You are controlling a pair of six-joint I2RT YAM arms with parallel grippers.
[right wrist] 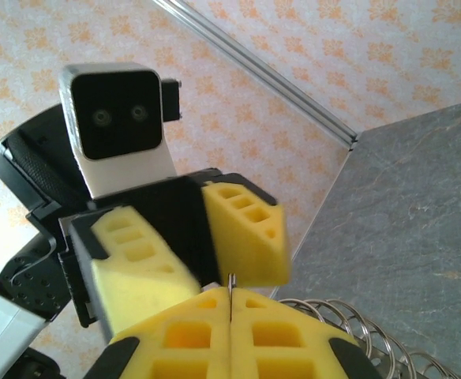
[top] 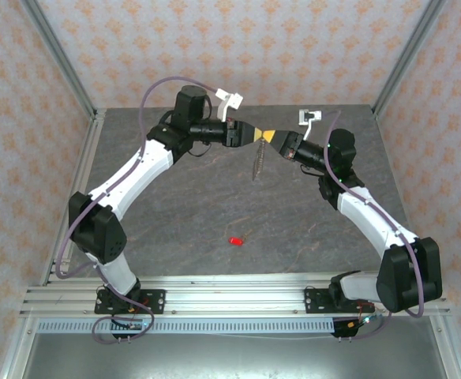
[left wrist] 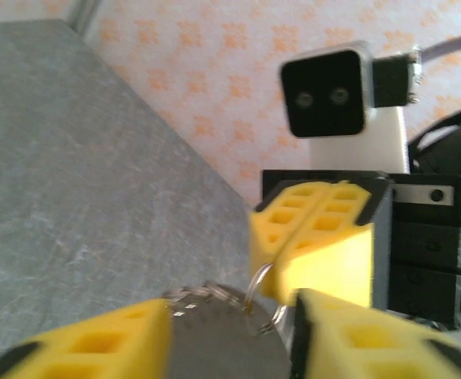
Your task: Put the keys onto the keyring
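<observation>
Two grippers meet tip to tip above the far centre of the table (top: 175, 205).

1. Right gripper (top: 271, 136): fingers pressed together. In the right wrist view the two yellow pads (right wrist: 175, 339) of this gripper (right wrist: 230, 316) close on a thin metal wire that stands up from the seam between them. In the left wrist view the same gripper (left wrist: 294, 241) shows its tip touching the wire loop.
2. Left gripper (top: 253, 133): fingers spread. In the left wrist view its fingers (left wrist: 104, 339) stand well apart, with the looped wire between them. From the right wrist view, this gripper (right wrist: 215, 253) faces the camera with a dark gap between its pads.
3. Keyring (top: 256, 164): hangs down from the point where the two tips meet, clear of the table. Its wire loops (left wrist: 215, 296) and coils (right wrist: 349, 320) show close to the fingers.
4. Keys (top: 235, 240): one small red piece lies on the table, nearer than the grippers and well apart from the keyring.
</observation>
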